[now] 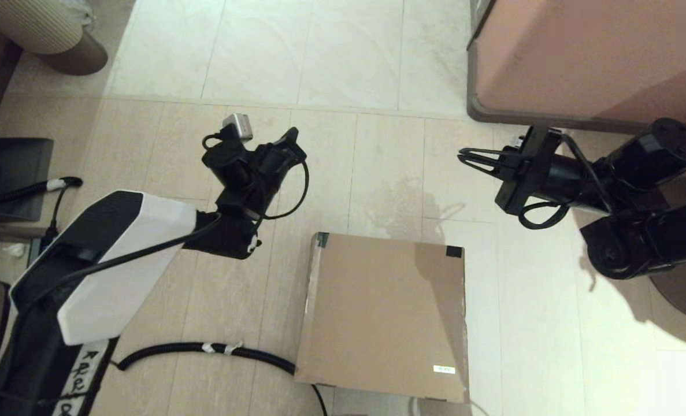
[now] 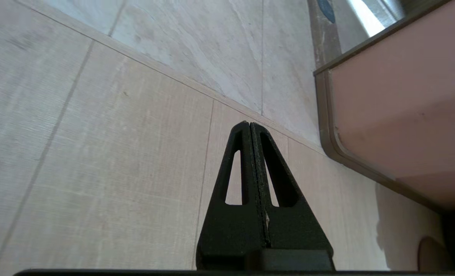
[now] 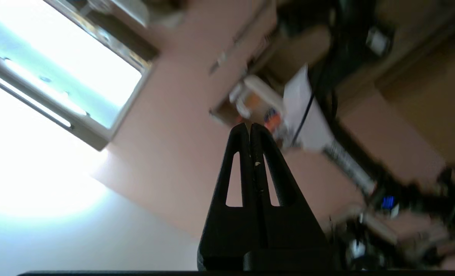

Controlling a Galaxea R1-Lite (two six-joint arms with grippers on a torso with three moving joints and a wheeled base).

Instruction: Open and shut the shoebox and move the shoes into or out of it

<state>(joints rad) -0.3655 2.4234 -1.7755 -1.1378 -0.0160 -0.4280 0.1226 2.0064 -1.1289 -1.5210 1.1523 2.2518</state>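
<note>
The brown cardboard shoebox (image 1: 386,315) lies on the floor in front of me with its lid flat down, black tape on its two far corners and a small white label near its front right corner. The shoes are hidden or out of view. My left gripper (image 1: 292,136) hangs in the air beyond and left of the box; its fingers (image 2: 249,126) are pressed together with nothing between them. My right gripper (image 1: 463,156) is raised beyond and right of the box, pointing left, also shut and empty, as its fingers (image 3: 249,128) show.
The big pinkish-brown cabinet (image 1: 591,58) stands at the far right, close behind the right arm. A black corrugated cable (image 1: 204,348) runs along the floor to the box's near left corner. A round ribbed stool (image 1: 48,29) sits far left. Bare floor tiles (image 1: 343,75) lie beyond the box.
</note>
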